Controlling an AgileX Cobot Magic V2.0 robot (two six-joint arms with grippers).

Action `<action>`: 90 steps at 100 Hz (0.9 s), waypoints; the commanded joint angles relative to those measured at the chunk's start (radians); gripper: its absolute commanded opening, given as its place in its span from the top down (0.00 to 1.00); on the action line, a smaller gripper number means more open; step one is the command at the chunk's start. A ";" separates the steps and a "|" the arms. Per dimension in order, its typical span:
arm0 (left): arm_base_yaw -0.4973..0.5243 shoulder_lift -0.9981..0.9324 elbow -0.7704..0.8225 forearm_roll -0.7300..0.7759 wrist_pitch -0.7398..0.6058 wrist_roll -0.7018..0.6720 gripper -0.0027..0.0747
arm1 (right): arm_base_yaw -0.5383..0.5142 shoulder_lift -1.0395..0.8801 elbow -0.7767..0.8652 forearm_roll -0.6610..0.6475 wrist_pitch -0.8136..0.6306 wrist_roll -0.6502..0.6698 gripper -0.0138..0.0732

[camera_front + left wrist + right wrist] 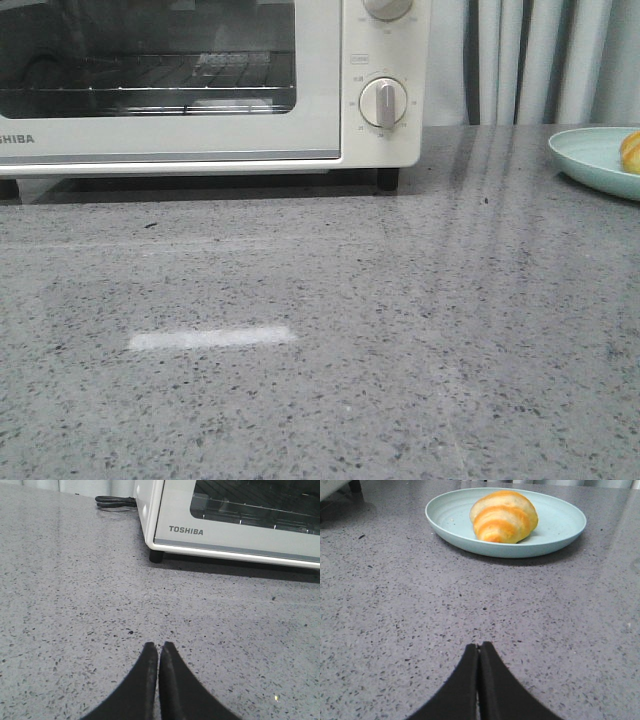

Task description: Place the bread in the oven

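Observation:
The bread (504,516), a golden-brown roll with cream stripes, lies on a pale green plate (560,530); in the front view only its edge (631,152) shows at the far right on the plate (590,155). The cream-white oven (330,80) stands at the back left with its glass door closed; it also shows in the left wrist view (225,532). My left gripper (158,645) is shut and empty over the counter before the oven. My right gripper (479,645) is shut and empty, short of the plate. Neither gripper shows in the front view.
The grey speckled counter (320,340) spreads in front of the oven. A black power cord (115,501) lies beside the oven's side. Pale curtains (540,60) hang behind the counter. Two dial knobs (383,102) sit on the oven's right panel.

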 commanded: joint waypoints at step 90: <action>0.003 0.003 0.024 0.117 -0.070 -0.006 0.99 | -0.001 -0.022 0.014 -0.005 -0.067 -0.002 0.91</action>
